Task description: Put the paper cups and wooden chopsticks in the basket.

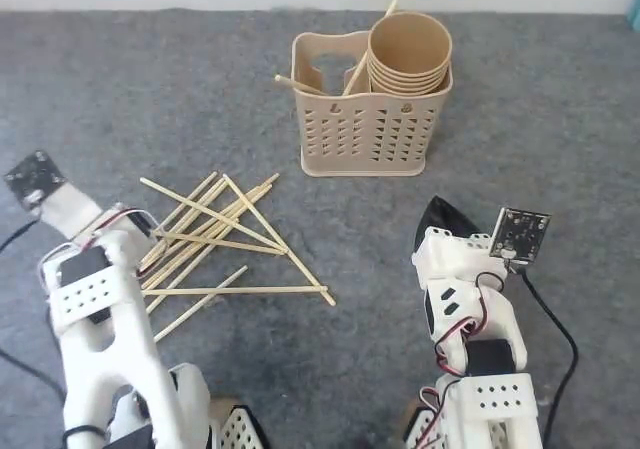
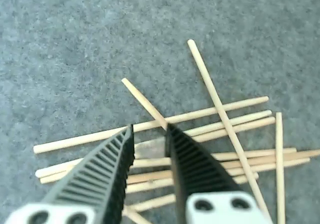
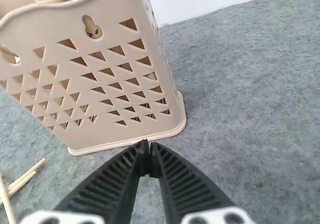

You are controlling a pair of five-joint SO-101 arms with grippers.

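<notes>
Here, one basket (image 1: 370,129) is seen standing upright near the middle of the table's (image 1: 560,119) far edge. Its two compartments are filled differently. One nested stack of cups (image 1: 408,49) is set in the compartment nearer the table's right edge. Two chopsticks (image 1: 352,69) are propped in the other, one leaning steeply and one lying across the rim. About six rims can be counted in the stack, though the exact number is hard to make out.

A loose pile (image 1: 215,241) of roughly a dozen more sticks is spread toward the table's left edge. They are crossed over one another, so a sure count cannot be made, and the pile's left end is hidden under the left arm (image 1: 95,299).

The left gripper (image 2: 149,134) is held low over this pile with its jaws narrowly parted and nothing clamped between them. One stick's end lies just at the tip of one jaw. The right gripper (image 3: 146,151) is poised just before the basket's near wall, jaws closed tip to tip on nothing. The basket's top is cut off in the right wrist view.
</notes>
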